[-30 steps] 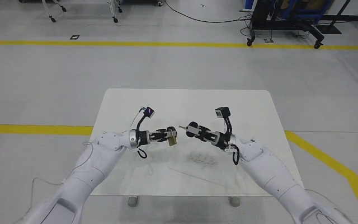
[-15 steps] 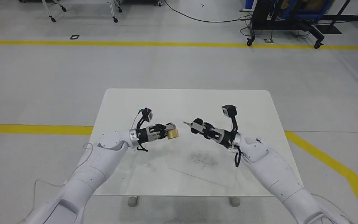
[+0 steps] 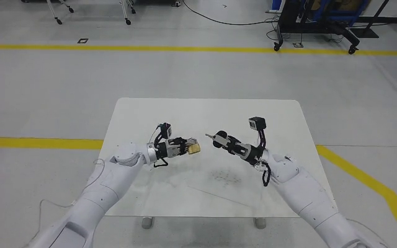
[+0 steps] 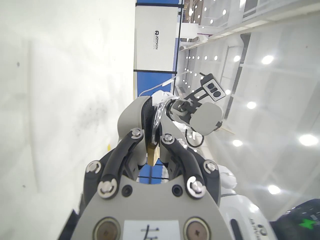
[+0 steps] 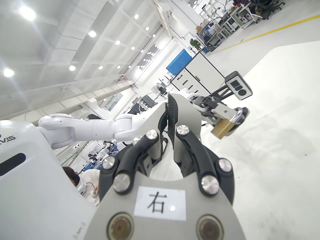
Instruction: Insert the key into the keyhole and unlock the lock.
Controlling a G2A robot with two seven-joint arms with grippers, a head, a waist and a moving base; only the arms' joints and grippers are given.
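The left pincer [image 4: 153,126] is clenched on the boxy brass padlock [image 4: 153,154], its silvery shackle between the fingers, held above the white surface [image 3: 260,115]. The right pincer [image 3: 217,137], forearm angled toward the padlock, grips the slim key [image 3: 207,135], whose tip is near the padlock but not touching it.

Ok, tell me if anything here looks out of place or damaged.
Nothing damaged or spilled. The left gripper holds the padlock, the right gripper the key, a gap between them. Only grey smudges on the table near the right arm stand out.
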